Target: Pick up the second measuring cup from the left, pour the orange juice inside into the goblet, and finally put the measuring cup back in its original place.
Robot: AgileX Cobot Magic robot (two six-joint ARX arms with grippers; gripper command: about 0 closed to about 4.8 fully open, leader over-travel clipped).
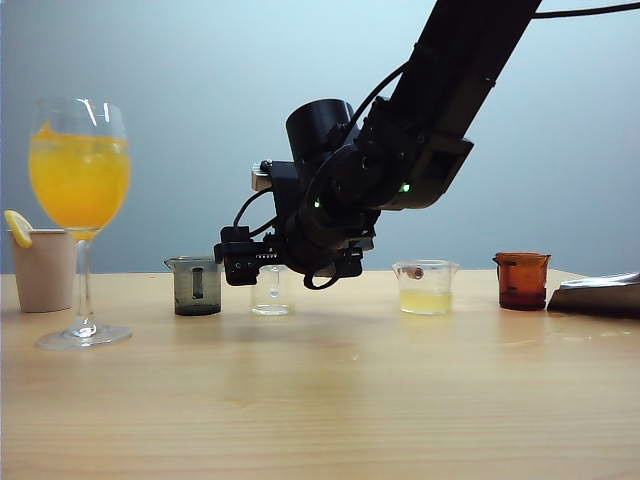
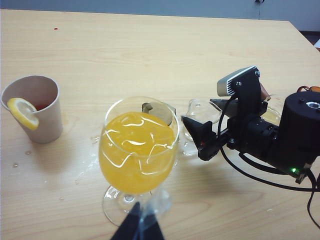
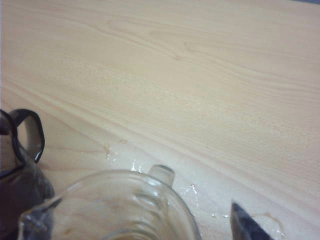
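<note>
Our right tool (image 1: 262, 262) stands spread around the empty second measuring cup (image 1: 271, 295) on the desk (image 1: 330, 400); left tool is shut on nothing.

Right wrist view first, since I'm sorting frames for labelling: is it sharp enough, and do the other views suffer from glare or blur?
Right wrist view: the second measuring cup is close, soft and cropped. Left wrist view: sharp, with bright glints on the orange juice in the goblet. Exterior view: even light, soft shadows on the table, the right gripper dark but sharp.
</note>
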